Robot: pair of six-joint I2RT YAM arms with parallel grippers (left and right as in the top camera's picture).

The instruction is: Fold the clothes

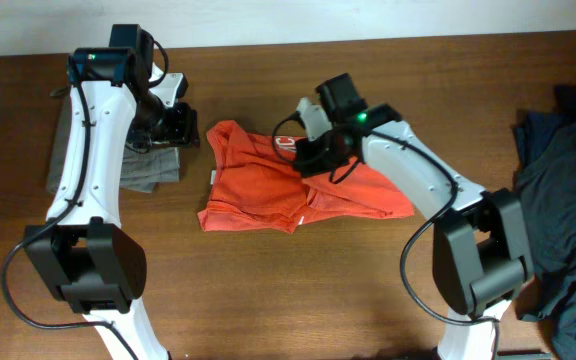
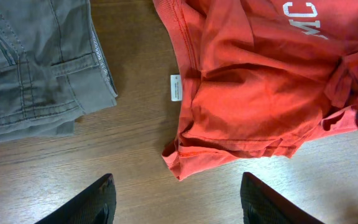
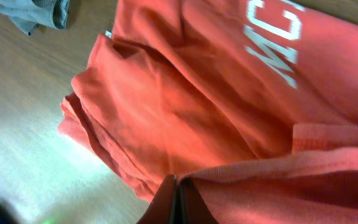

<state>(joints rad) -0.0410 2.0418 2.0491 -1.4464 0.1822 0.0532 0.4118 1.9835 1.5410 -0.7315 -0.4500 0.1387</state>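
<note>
The orange-red T-shirt [image 1: 288, 185] lies crumpled and partly doubled over near the middle of the table [image 1: 268, 310]. Its white chest lettering [image 3: 272, 37] faces up near the far edge, and a small white label [image 2: 175, 87] sticks out at its left side. The right gripper [image 3: 178, 190] hangs above the shirt's upper middle, its two fingers pressed together with a fold of the red cloth nipped between them, the fabric bunching around that pinch. Just to the shirt's left, parted from it by a strip of bare wood, lies the grey-brown garment [image 1: 150, 168], folded flat with seams and a pocket showing. The left gripper [image 2: 179, 202] hangs above the table over the gap between that garment and the shirt, its fingers [image 2: 101, 202] spread wide with nothing between them but bare wood. Well away at the table's right edge lies a loose heap of dark blue-grey garments [image 1: 568, 190].
</note>
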